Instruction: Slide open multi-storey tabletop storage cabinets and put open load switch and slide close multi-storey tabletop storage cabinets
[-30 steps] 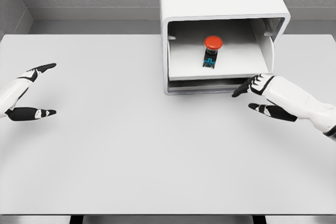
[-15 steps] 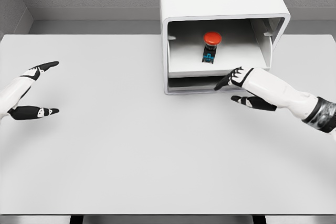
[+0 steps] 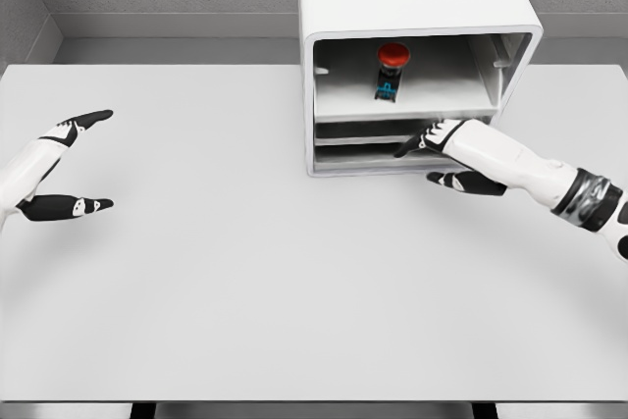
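Right hand (image 3: 446, 149) flat and holding nothing, fingers (image 3: 417, 141) extended against the front edge of the drawer (image 3: 412, 115), thumb below near the table (image 3: 245, 272). The open palm suits a push, not a grasp. Drawer looks nearly seated inside the cabinet (image 3: 417, 7), which stands at the far side, right of centre. Switch (image 3: 391, 71), red cap up, stands upright on the drawer floor, well inside. Judged: closing step almost complete. Left hand (image 3: 59, 169) idle at the left, spread wide, well apart from the cabinet.
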Robot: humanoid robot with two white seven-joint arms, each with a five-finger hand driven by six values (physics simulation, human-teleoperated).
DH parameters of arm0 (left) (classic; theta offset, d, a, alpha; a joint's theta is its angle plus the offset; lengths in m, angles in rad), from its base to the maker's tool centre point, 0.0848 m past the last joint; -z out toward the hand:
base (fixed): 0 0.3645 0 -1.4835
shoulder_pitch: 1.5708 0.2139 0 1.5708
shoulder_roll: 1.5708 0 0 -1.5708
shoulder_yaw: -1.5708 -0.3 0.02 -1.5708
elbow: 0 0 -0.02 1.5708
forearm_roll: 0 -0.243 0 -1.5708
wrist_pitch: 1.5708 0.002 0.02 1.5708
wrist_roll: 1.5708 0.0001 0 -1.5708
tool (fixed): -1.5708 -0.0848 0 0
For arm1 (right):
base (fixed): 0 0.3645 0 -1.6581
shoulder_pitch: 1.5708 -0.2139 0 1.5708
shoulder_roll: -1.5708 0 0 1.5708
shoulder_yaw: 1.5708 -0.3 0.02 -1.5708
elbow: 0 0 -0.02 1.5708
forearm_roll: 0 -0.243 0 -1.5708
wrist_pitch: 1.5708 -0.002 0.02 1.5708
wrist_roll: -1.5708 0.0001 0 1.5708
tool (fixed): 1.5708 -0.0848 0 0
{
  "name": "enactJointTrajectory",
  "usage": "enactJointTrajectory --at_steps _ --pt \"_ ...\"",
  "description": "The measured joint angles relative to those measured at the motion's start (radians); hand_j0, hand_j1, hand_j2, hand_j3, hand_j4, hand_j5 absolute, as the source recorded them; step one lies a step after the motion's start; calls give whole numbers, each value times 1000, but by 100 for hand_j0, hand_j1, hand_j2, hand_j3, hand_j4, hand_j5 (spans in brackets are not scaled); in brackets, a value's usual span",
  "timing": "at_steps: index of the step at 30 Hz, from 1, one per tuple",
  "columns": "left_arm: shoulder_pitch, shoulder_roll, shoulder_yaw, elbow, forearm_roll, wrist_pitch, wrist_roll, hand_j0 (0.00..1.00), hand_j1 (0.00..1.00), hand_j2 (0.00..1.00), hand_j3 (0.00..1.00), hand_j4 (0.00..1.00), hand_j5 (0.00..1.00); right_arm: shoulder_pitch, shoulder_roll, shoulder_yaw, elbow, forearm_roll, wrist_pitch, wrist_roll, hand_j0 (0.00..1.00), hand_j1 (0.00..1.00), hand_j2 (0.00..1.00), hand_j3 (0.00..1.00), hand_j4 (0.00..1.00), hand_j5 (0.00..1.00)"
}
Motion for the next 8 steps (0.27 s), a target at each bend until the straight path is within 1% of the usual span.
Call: enactJointTrajectory --at_steps 1,3,5,8 --pt "2 0 0 0 -1 0 0 100 100 100 100 100 100 5 -12 0 1 -2 0 -2 71 71 71 71 71 71" --pt "3 -1 0 0 -2 0 0 100 100 100 100 100 100 9 -59 -4 2 -6 0 -8 72 72 72 72 72 72" --pt "20 -1 -1 0 -4 0 0 100 100 100 100 100 100 38 -112 -7 3 -23 0 -12 73 73 73 73 73 73" --pt "21 -2 -1 -1 -17 0 0 100 100 100 100 100 100 58 -173 -9 4 -45 0 -16 73 73 73 73 73 73"
